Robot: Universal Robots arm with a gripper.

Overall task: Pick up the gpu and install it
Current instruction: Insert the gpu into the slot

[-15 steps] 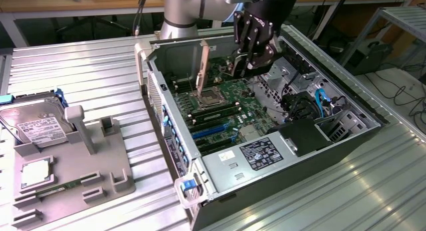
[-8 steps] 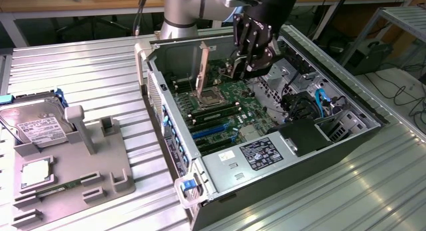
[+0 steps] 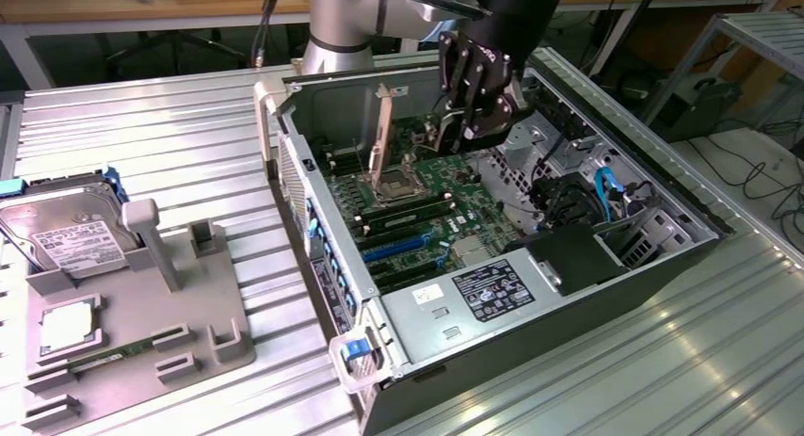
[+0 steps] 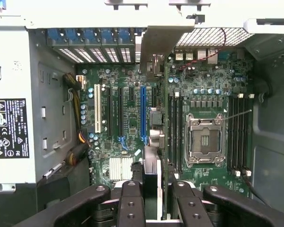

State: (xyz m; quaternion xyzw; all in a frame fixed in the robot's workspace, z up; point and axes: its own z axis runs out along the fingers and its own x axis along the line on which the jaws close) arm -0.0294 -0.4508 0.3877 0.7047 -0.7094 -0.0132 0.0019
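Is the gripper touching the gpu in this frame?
Touching. In the wrist view the gripper has its fingers pressed on both sides of the gpu, seen edge-on.

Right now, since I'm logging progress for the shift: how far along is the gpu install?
Done: the gpu has been picked up and is inside the open case. In hand: the claw grips it edge-on above the expansion slots of the motherboard. Left: seating it. It does not look pressed into a slot yet.
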